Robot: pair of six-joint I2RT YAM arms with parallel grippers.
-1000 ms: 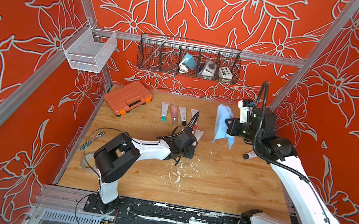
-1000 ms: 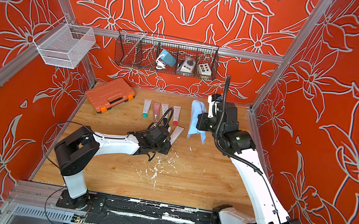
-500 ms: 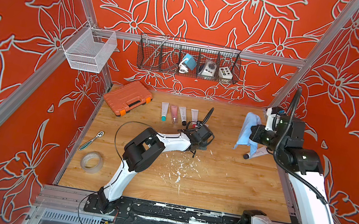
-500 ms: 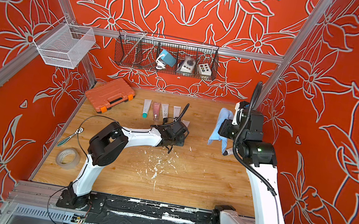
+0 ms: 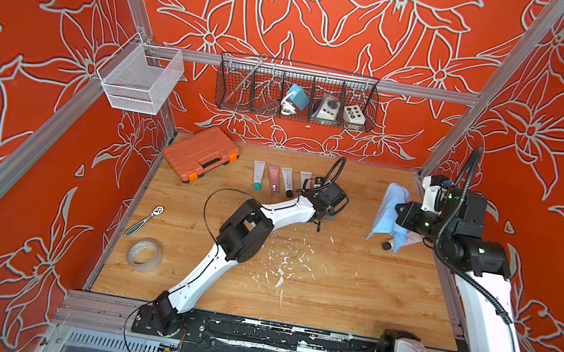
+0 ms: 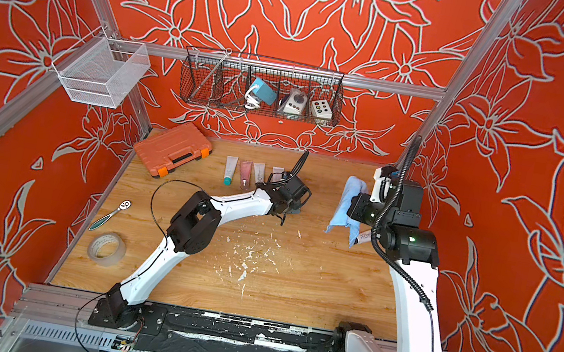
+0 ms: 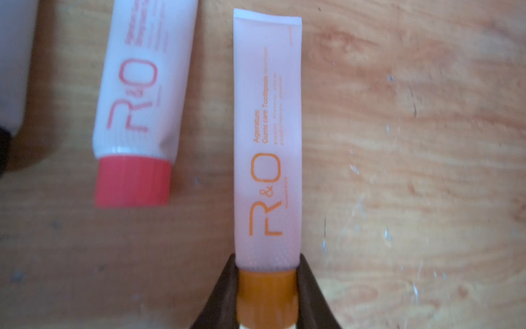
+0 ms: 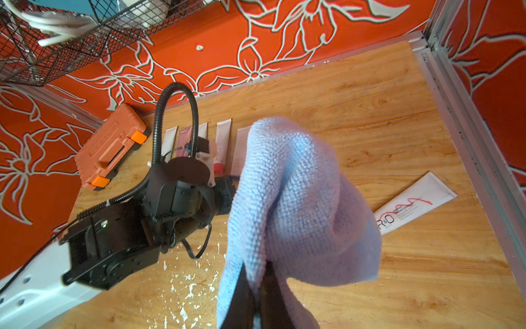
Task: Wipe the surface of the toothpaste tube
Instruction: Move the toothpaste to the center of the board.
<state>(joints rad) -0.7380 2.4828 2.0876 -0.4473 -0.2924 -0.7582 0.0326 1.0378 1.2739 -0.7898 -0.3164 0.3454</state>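
Orange cap (image 7: 266, 296) of a pink toothpaste tube (image 7: 267, 128) clamped by the left gripper (image 7: 267, 266), tube laid at the right end of the far row of tubes (image 5: 274, 178), blue cloth (image 8: 296, 199) pinched in the closed right gripper (image 8: 257, 287), white tube (image 8: 412, 205) partly hidden behind it near the right edge

The walls (image 5: 45, 29) are orange-red with white flower outlines. The table (image 5: 367, 307) is light brown wood with white flecks. The case (image 5: 201, 153) is orange, the cloth (image 8: 293, 199) light blue. The pink tube (image 7: 267, 142) has an orange cap and orange letters. The white tube (image 7: 142, 85) has a red cap and red letters.
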